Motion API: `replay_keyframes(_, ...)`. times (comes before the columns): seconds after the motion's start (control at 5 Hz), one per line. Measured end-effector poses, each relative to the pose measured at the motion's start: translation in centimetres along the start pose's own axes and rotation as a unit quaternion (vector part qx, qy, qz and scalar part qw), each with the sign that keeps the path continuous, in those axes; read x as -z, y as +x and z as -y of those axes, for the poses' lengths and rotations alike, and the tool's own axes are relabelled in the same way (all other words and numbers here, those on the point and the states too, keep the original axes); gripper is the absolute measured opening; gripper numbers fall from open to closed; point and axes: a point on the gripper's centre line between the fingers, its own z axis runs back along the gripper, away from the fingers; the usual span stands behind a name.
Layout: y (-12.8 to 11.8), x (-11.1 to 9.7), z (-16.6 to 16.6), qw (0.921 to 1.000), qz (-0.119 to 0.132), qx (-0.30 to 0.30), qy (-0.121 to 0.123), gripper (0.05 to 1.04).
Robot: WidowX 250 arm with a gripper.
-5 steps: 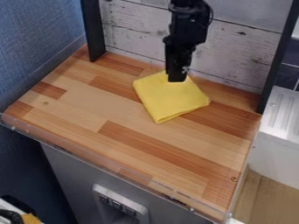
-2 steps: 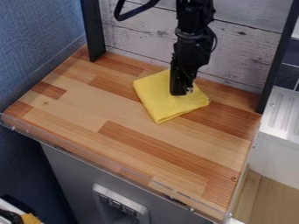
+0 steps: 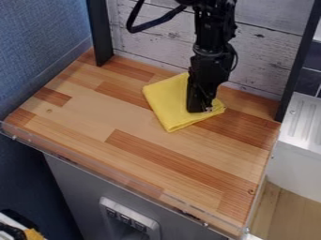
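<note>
The black gripper (image 3: 199,108) hangs from the top edge of the view, pointing down over the right part of a yellow cloth (image 3: 169,103). Its lower end overlaps the cloth in the view; whether it touches the cloth I cannot tell. The cloth is folded into a rough square and lies flat toward the back of the wooden counter (image 3: 125,122), with one corner toward the front and its right corner just beyond the gripper.
Behind the counter stands a whitewashed plank wall (image 3: 150,33), with a black post (image 3: 100,33) at the left and another black post (image 3: 300,61) at the right. A white ridged unit (image 3: 304,122) adjoins the right side. A clear strip runs along the front edge.
The gripper has come down and slightly right, lower in the view, from the cloth's back edge to its right part. More of the arm now shows. The cloth has not visibly moved.
</note>
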Motion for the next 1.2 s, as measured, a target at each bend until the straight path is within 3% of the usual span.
replay_keyframes(0.2, 0.2, 0.3, 0.1, 0.9999, 0.011, -0.007, 0.005, 0.067)
replay_keyframes(0.6, 0.4, 0.6, 0.7, 0.9931, 0.031, -0.113, 0.009, 0.067)
replay_keyframes(0.8, 1.1, 0.6, 1.4, 0.9819, 0.039, -0.185, 0.004, 0.067)
replay_keyframes(1.2, 1.9, 0.5, 2.1, 0.9494, 0.037, -0.311, -0.021, 0.067)
